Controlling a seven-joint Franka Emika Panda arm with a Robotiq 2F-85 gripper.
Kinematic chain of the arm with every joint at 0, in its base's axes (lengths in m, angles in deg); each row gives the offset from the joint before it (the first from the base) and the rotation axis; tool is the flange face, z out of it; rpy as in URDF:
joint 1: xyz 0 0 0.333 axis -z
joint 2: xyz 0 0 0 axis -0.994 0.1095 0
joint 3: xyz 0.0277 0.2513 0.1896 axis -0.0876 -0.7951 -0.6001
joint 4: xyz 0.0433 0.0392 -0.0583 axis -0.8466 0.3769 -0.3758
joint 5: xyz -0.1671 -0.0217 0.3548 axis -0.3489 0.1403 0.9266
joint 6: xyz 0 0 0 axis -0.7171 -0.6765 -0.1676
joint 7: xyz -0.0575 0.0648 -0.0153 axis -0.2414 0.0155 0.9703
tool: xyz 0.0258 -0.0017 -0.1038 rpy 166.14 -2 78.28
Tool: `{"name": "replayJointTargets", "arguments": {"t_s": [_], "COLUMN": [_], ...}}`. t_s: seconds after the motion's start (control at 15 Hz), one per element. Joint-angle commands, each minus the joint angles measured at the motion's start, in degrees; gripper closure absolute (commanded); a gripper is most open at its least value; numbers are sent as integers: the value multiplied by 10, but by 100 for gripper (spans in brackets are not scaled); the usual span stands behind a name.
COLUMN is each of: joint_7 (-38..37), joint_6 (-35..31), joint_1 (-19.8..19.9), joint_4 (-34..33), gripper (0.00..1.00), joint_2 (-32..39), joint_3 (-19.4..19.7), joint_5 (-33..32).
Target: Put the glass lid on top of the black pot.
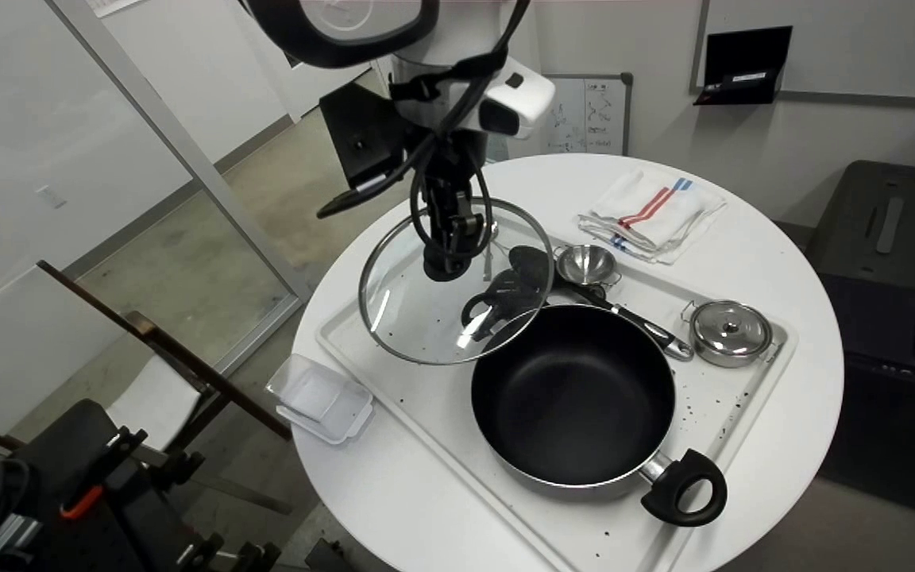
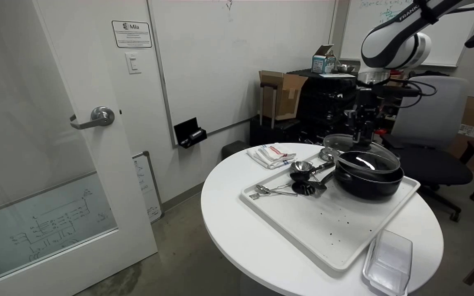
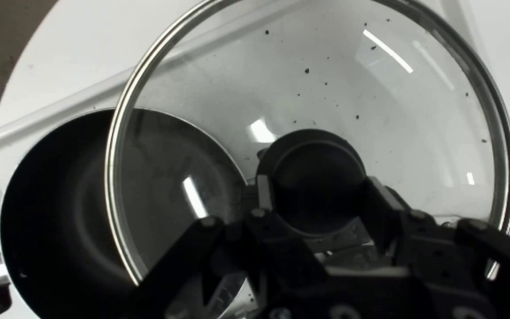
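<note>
The glass lid [image 1: 418, 318] hangs from my gripper [image 1: 451, 250], a clear disc with a metal rim and black knob. It also shows in an exterior view [image 2: 370, 161]. In the wrist view the gripper [image 3: 321, 190] has one finger on each side of the knob, and the lid [image 3: 370, 88] fills much of the picture. The black pot [image 1: 573, 397] stands open on the tray with its looped handle outward. In the wrist view the pot [image 3: 60, 212] is at the left, partly seen through the lid. The lid is held above the tray, offset from the pot, overlapping only part of it.
The pot stands on a white tray [image 1: 426, 433] on a round table. A small silvery pot [image 1: 731, 334], a metal strainer bowl [image 1: 587, 264] and black utensils [image 1: 529, 278] lie around it. A folded towel [image 1: 652, 210] and a clear plastic container [image 1: 322, 401] lie outside the tray.
</note>
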Motion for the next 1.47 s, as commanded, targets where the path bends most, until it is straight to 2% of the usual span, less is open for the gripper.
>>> {"name": "replayJointTargets", "arguments": {"t_s": [0.0,0.4,0.93,1.4], "joint_7": [-44,-101,-128,-176], "joint_6": [18,24,38,30], "joint_1": [6,28,68,79], "joint_4": [-30,-58,-98,-129], "gripper": [75,75,75,75], "joint_2": [13,41,87,124], "joint_3": [16,39,46,60], "joint_5": [17,27,64,72]}}
